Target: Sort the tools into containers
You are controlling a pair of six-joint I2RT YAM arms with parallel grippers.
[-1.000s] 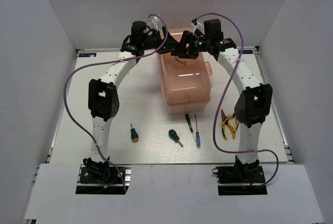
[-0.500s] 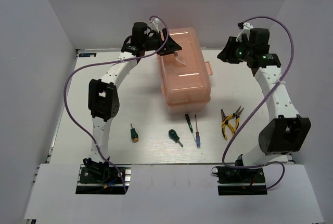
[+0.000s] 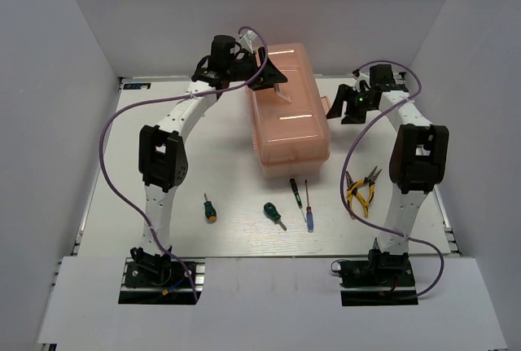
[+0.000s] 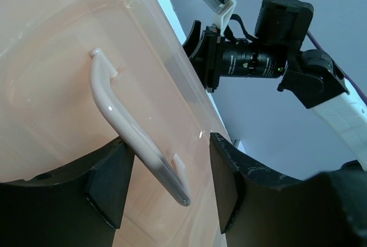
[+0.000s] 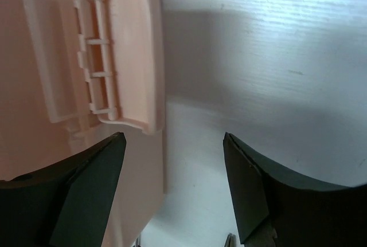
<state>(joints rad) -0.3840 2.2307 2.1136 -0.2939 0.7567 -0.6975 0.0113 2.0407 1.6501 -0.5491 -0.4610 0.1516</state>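
Seen from above, the left gripper (image 3: 269,81) blends into its dark wrist over the far left of the toolbox (image 3: 289,135), and its jaws cannot be read there. In the left wrist view its fingers (image 4: 109,184) are seen spread, one on each side of the near end of the lid's handle (image 4: 132,126). The single salmon-pink toolbox is closed, and nothing can be made out through its translucent lid. The right gripper (image 3: 340,107) is held just beside the box's right side, next to the latch (image 5: 129,52). Its fingers (image 5: 252,189) are spread, with the box's side and table (image 5: 275,58) between them. The box is cut off at that view's left edge. Six tools are counted on the table in front of the box, all outside it. Two are stubby green-handled screwdrivers, one orange-tipped (image 3: 210,208) and one plain (image 3: 273,214). Two are thin screwdrivers lying just beside each other, one dark-green-handled (image 3: 295,190) and one blue-handled (image 3: 308,208). The other two are pairs of yellow-handled pliers (image 3: 359,192).
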